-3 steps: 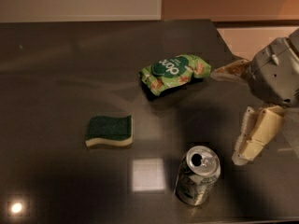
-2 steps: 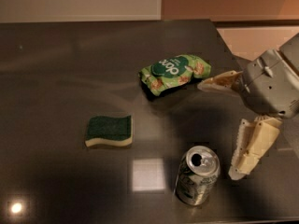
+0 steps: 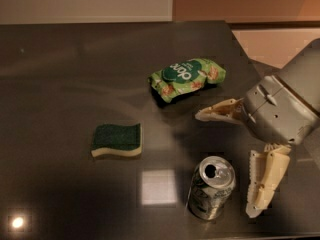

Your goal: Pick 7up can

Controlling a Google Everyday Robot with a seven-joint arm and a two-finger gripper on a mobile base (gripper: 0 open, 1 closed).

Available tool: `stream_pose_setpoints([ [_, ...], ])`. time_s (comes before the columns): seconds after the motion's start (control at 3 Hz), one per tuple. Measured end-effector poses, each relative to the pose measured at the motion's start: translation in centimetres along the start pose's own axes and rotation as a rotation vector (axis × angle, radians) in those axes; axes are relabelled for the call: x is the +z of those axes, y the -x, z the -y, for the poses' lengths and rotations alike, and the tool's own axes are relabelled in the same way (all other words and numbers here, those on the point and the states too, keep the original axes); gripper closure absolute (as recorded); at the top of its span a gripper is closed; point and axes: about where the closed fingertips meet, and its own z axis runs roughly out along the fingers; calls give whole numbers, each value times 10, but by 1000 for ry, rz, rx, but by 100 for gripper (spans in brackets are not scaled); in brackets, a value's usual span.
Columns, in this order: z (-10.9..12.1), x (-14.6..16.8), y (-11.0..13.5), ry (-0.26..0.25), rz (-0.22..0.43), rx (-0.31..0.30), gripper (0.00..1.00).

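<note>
Two pale fingers [image 3: 265, 179] splayed wide — the pincer [image 3: 226, 165] angles down just beside the 7up can [image 3: 211, 190].

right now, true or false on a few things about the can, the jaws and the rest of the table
1. The 7up can stands upright on the dark table. True.
2. The gripper has its jaws shut on the can. False: the gripper is at the right of the view with its jaws wide open, one past the can toward the bag, one to its right, neither gripping it.
3. The green snack bag lies farther up the table than the can. True.
4. The green-topped sponge sits to the right of the can. False: it lies to the can's left, apart from it.
</note>
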Motion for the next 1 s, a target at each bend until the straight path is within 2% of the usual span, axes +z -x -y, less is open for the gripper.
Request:
stream_pose_setpoints([
  [0.33, -6, 14, -5, 37, -13, -23, 0],
  [0.67, -9, 18, -2, 52, 1, -40, 8],
  [1.0, -10, 16, 4, 52, 35, -45, 24],
])
